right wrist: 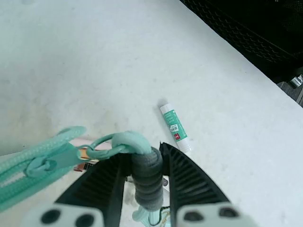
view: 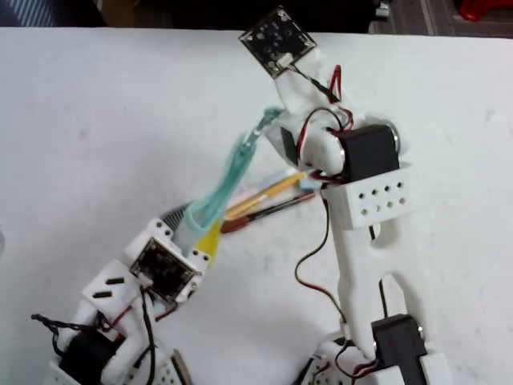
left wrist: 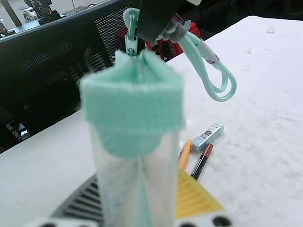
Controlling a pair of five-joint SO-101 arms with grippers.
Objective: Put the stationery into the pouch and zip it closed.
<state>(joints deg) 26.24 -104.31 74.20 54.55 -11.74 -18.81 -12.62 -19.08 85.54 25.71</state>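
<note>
Clamping pouch [view: 215,196] end in left jaws and its cord [right wrist: 144,172] in right jaws, above pens [view: 268,194] loose on surface [view: 96,120].

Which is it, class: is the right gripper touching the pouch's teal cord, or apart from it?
Touching. The right wrist view shows the right gripper shut on the teal cord, clamping its grey-wrapped part from both sides.
</note>
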